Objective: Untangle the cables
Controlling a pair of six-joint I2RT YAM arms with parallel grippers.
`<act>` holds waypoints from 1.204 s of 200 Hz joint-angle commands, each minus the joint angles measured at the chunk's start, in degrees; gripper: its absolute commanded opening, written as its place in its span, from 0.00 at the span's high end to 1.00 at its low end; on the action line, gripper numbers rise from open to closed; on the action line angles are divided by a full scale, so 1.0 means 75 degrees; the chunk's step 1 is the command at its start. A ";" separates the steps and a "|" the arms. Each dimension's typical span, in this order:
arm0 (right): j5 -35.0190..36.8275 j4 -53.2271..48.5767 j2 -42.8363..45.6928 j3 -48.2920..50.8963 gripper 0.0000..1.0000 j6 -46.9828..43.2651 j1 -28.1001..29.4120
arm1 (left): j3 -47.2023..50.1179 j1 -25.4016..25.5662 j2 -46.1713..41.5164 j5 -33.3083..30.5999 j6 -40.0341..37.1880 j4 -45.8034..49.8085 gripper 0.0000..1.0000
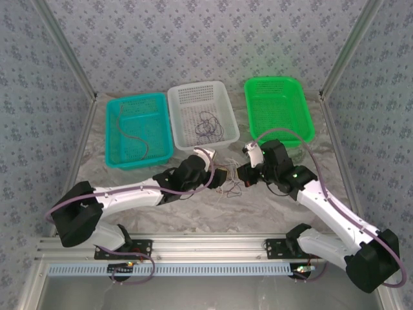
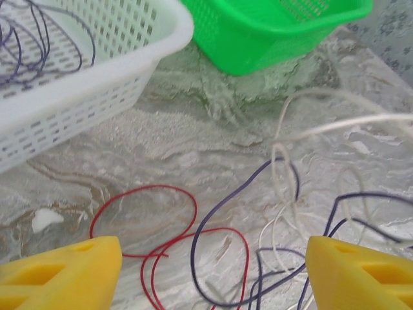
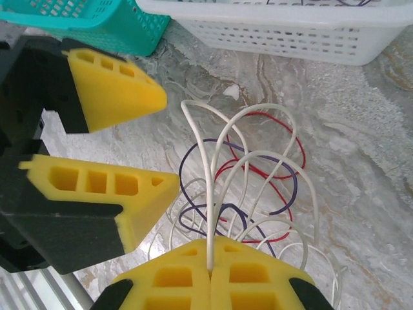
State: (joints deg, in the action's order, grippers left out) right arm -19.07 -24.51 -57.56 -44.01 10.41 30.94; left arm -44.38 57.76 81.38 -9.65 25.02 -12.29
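The cables [image 1: 230, 186] sit in a loose knot on the worktop [image 2: 187, 145], just in front of the white basket [image 2: 84, 110]. One dark wire [image 1: 206, 124] already lies inside that basket. The right jaws are clenched on a whitish cable [image 3: 208, 168], which arches up from between the pads. The left jaws are released, with the fingers [image 2: 61, 274] spread to either side of the red loops [image 2: 145, 223] and a purple cable [image 2: 222, 213]. As far as we can tell they touch neither.

Step in hand, as we judge it: take a second strand and draw it clear of the held one.
- We would close the left jaws on the red alone, low against the worktop, where no purple crosses it.
- We would then part the arms slowly along the front of the white basket, watching that the whitish loops slide free rather than cinch.
- If a loop tightens, we stop and regrip.
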 commanded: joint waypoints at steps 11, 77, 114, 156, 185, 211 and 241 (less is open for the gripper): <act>-0.0419 0.0116 -0.0119 0.0206 1.00 -0.0123 -0.0091 | -0.0094 0.0022 -0.0268 0.0039 -0.0639 -0.0600 0.25; -0.1105 0.0211 -0.0165 0.0255 1.00 -0.0216 -0.0229 | -0.0244 0.0020 -0.0085 0.0710 -0.2405 -0.0757 0.25; -0.1477 0.0208 -0.0211 0.0275 1.00 -0.0287 -0.0315 | -0.0317 0.0009 0.0043 0.0908 -0.3049 -0.0683 0.25; -0.1688 0.0031 -0.0215 0.0268 1.00 -0.0392 -0.0352 | -0.0507 -0.0024 0.0249 0.1093 -0.3145 -0.0665 0.43; -0.1580 -0.0097 -0.0252 0.0275 1.00 -0.0439 -0.0401 | -0.0537 -0.0037 0.0226 0.1109 -0.3093 -0.0730 0.77; -0.1163 -0.0244 -0.0344 0.0249 0.98 -0.0362 -0.0464 | -0.0539 -0.0083 0.0118 0.0979 -0.3000 -0.0544 0.90; -0.0671 -0.0419 -0.0628 0.0206 0.83 -0.0243 -0.0564 | -0.0511 -0.0107 -0.0111 0.0865 -0.2863 -0.0371 0.95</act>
State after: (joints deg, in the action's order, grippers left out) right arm -27.77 -24.60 -60.71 -42.24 8.38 27.44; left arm -46.35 57.49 82.94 -2.17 2.68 -16.29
